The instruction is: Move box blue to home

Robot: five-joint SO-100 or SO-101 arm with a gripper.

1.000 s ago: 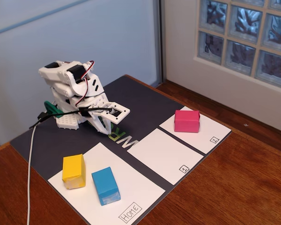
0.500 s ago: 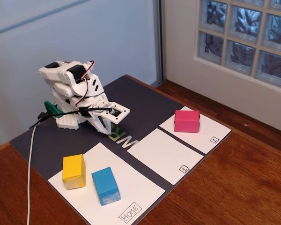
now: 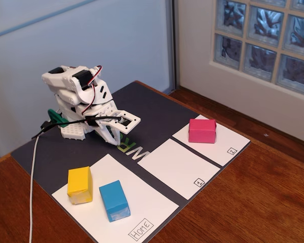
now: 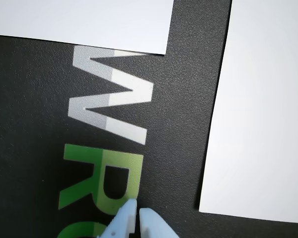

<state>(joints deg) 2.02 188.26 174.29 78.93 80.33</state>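
In the fixed view, nearest the camera, the Home sheet lay on the dark mat, its handwritten label at the front corner. The blue box sat on that sheet, with the yellow box just beside it to the left, the two apart. Farther back and to the right lay the sheet marked 1, then the sheet marked 2 carrying the pink box. Behind these, the arm was folded low over the mat. The gripper held nothing, and the wrist view showed its tips pressed together above the mat's printed lettering.
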